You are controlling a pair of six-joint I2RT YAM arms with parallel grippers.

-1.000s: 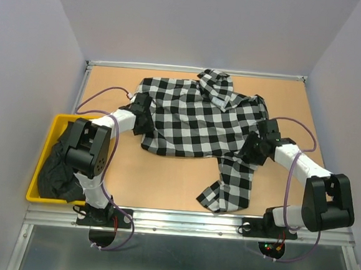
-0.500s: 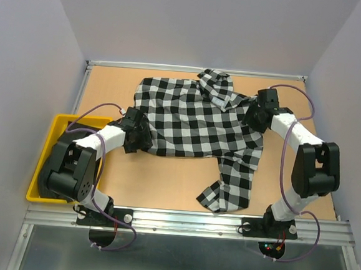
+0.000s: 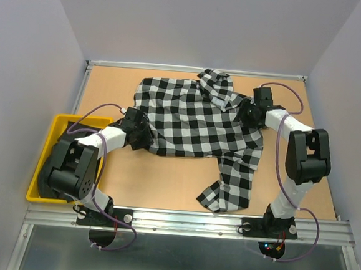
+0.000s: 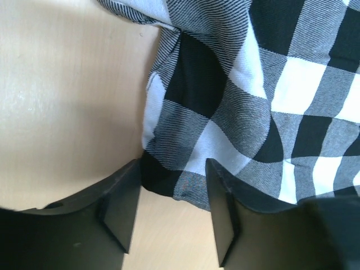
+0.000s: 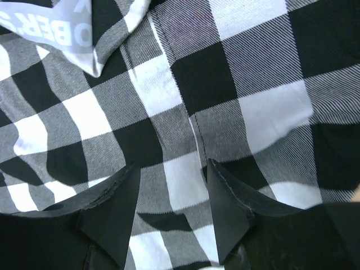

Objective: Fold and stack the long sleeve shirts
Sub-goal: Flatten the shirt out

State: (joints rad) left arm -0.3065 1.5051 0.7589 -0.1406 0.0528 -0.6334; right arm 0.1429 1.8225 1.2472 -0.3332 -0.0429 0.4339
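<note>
The checked shirt (image 3: 194, 120) lies spread mid-frame; its lower-left hem corner sits between the left gripper's (image 4: 172, 169) parted jaws; the right gripper (image 5: 172, 169), also parted and empty, hovers over its upper-right edge.

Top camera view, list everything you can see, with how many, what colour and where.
checked shirt: one, black and white, spread flat on the far half of the table, one sleeve trailing toward the near edge
bin: one, yellow, at the table's left edge, mostly hidden behind the left arm
table: one, tan, under everything
left gripper: one, black, open, astride the shirt's near left hem corner
right gripper: one, black, open, low over the shirt's right side
</note>
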